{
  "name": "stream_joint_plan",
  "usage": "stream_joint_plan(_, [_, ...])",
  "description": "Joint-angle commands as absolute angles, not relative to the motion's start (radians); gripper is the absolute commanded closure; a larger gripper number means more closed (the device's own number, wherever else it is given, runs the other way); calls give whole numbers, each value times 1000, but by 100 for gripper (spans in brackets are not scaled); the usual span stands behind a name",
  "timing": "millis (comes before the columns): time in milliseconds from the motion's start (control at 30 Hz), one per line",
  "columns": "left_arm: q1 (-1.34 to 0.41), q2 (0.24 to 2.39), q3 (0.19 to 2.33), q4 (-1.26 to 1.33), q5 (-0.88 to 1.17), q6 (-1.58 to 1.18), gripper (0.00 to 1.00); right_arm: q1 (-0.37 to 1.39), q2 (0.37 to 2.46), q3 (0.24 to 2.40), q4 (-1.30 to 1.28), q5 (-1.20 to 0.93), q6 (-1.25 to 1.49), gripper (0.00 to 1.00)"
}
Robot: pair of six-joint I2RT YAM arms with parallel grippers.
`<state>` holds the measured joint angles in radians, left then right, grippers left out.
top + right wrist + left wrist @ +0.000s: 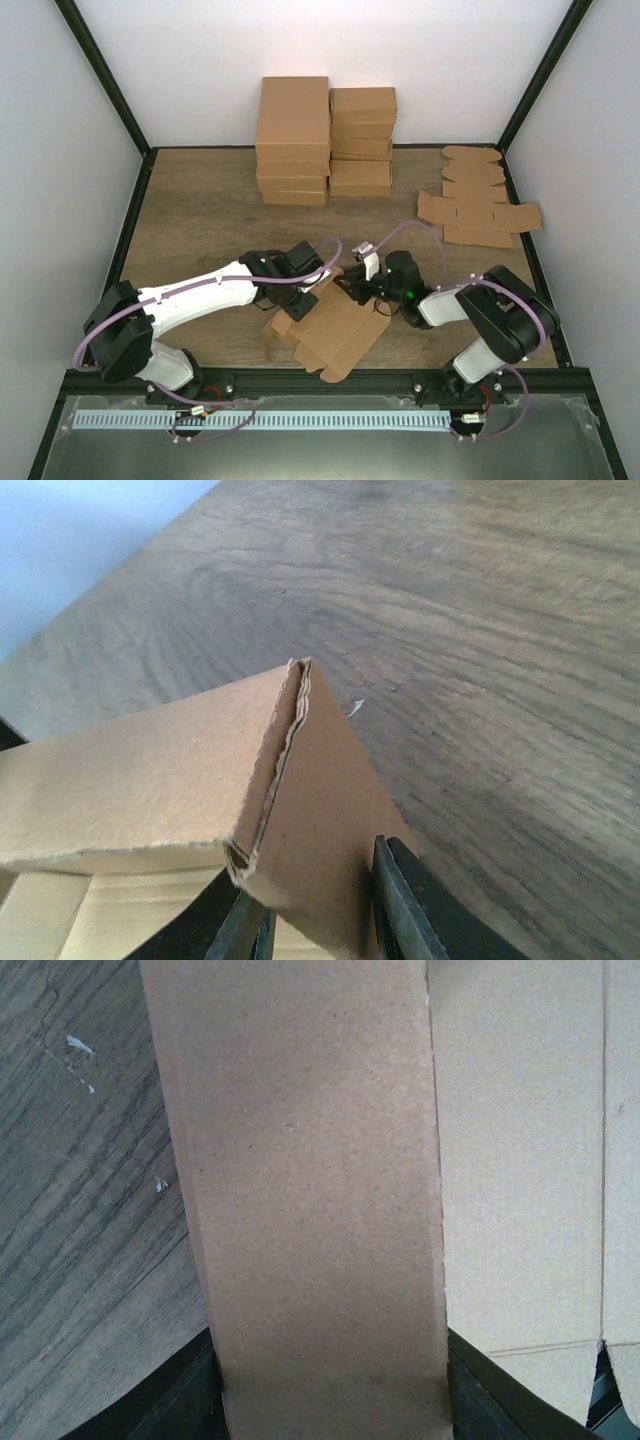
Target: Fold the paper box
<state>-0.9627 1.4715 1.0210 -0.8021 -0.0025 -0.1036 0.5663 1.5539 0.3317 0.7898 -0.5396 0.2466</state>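
Observation:
The paper box point(335, 325) is a brown cardboard blank, partly folded, lying near the front middle of the table between both arms. My left gripper point(308, 290) is over its left end. In the left wrist view a wide panel of the box point(310, 1190) stands face-on between my spread black fingers point(185, 1400), hiding their tips. The left gripper point(330, 1380) looks open. My right gripper point(358, 290) is at the box's far right corner. In the right wrist view it point(320, 920) is part open around a raised, doubled corner wall of the box point(320, 810).
Stacks of ready-made brown cartons point(325, 140) stand at the back middle. Several flat brown blanks point(478, 200) lie at the back right. The wooden table point(200, 220) has black rails and white walls around it.

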Motion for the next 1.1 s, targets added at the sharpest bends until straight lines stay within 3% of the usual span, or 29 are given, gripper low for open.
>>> stream_joint_plan(0, [-967,1470,1038,-767,41,-89,48,664,1530,339,822,-224,214,71])
stream_joint_plan(200, [-967,1489,1038,-786,37,-91,48,746,1575,318,925,-40,191,69])
stream_joint_plan(800, [-968,1494,1043,-820,18,-99,48,787,1642,283,1065,112,168,67])
stream_joint_plan(1067, [-968,1482,1044,-828,17,-116,48,831,1657,287,1061,210,148,75])
